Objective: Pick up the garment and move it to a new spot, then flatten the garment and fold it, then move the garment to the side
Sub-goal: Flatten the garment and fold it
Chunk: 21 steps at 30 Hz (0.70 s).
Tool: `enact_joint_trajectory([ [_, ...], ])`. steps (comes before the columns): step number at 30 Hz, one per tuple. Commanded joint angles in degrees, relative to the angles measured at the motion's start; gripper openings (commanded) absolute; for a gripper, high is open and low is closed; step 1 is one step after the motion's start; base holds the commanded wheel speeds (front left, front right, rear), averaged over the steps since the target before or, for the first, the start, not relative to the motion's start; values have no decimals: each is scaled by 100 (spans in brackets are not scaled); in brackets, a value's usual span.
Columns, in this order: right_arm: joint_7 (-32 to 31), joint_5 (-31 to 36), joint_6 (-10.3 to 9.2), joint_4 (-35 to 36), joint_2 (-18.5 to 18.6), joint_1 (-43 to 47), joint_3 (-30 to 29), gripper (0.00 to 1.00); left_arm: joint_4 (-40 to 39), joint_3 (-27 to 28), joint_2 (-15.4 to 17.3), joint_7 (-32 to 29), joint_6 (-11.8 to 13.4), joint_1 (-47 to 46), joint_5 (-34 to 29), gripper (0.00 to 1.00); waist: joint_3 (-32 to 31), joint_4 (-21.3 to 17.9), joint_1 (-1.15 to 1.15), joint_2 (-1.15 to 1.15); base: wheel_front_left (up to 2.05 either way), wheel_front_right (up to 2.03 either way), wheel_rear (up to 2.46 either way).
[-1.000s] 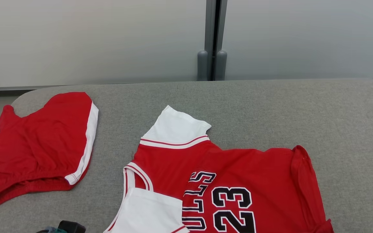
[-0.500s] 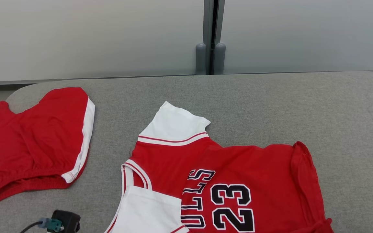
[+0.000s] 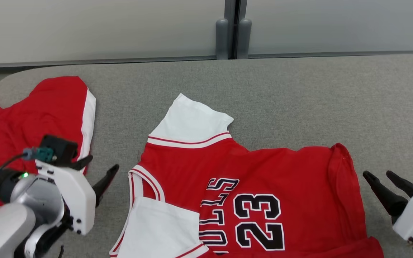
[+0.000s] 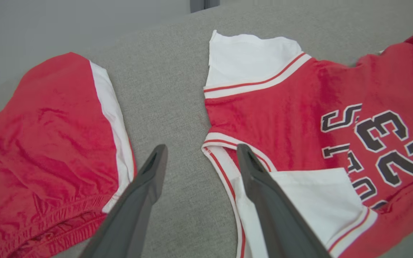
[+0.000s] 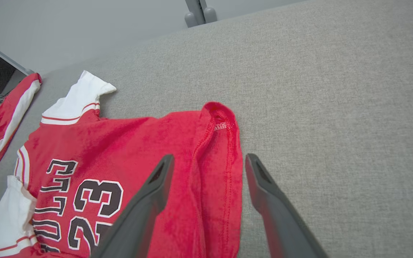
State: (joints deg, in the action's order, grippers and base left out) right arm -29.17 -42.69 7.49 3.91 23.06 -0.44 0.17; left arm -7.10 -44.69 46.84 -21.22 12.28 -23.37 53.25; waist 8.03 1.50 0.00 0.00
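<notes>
On grey table [image 3: 299, 93], shows bare room across upper centre and right, with red jersey [image 3: 281, 172] spread at lower centre. Holds left gripper [image 3: 101, 163] and right gripper [image 3: 378, 174] open, empty, flanking its collar and hem edges.

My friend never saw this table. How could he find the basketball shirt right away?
Start at the big grey table. Near its front middle, a red jersey lies spread out, to the right of the red shorts. Unlike the shorts, the jersey has white sleeves and a big black 23 on it.
</notes>
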Motion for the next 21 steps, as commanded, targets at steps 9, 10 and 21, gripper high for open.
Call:
enact_joint_trajectory([
  [9, 148, 296, 1, -1108, -30, -1696, 679, 100, 1412, -178, -892, -843, -1036, -1901, 91, 100, 827, -88, 0, 0, 0, 0, 0],
  [10, 155, 306, 1, -1208, -28, -1832, 762, 100, 1561, -205, -980, -910, -1113, -2060, 86, 100, 892, -106, 0, 0, 0, 0, 0],
  [21, 256, 41, 1, -2044, -48, -2966, 1596, 100, 2960, -338, -1683, -1153, -1721, -3348, 16, 100, 1623, -457, 0, 0, 0, 0, 0],
])
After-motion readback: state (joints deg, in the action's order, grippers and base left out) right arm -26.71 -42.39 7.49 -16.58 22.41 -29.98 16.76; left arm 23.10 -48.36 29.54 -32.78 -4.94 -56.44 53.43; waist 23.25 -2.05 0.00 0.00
